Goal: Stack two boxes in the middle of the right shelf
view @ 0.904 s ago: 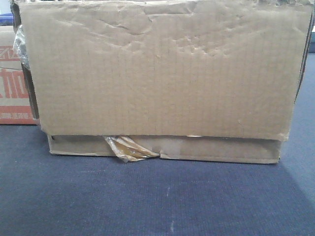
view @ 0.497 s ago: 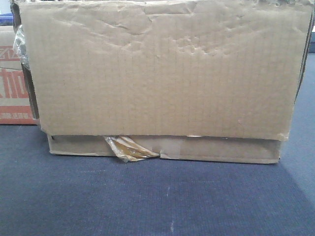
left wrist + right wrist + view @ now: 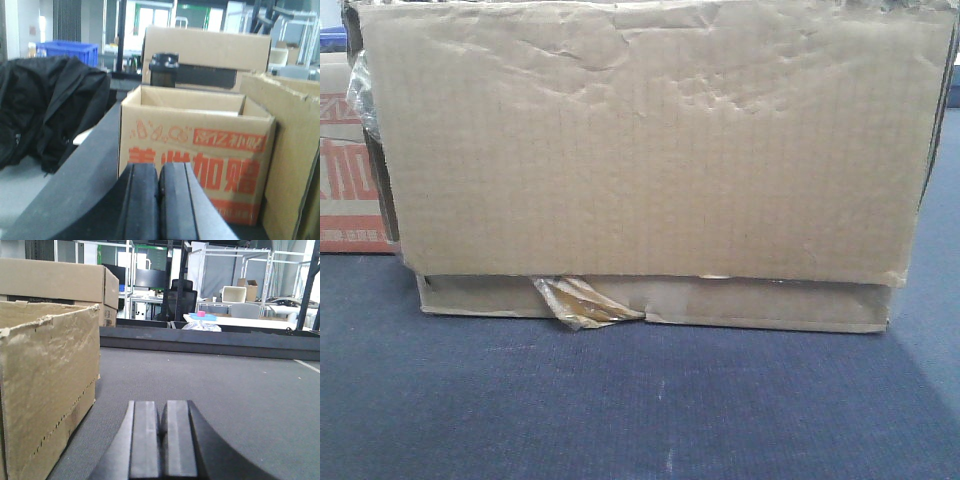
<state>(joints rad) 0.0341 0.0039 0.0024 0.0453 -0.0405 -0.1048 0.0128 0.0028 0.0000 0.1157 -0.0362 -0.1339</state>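
Directly ahead, I see the plain brown box (image 3: 650, 150) standing on the blue-grey mat (image 3: 640, 410). Its wide face is dented and wrinkled near the top, with a tuft of glossy tape (image 3: 585, 303) at the lower edge. Just left stands the red-printed box (image 3: 338, 170). The left gripper (image 3: 159, 200) and right gripper (image 3: 162, 440) sit low, fingers pressed together, holding nothing.

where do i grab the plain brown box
Probably the two short end walls, one arm pressing in from each side: the plain brown box is too wide for one gripper, and the left gripper and right gripper, both shut, sit at its opposite ends.
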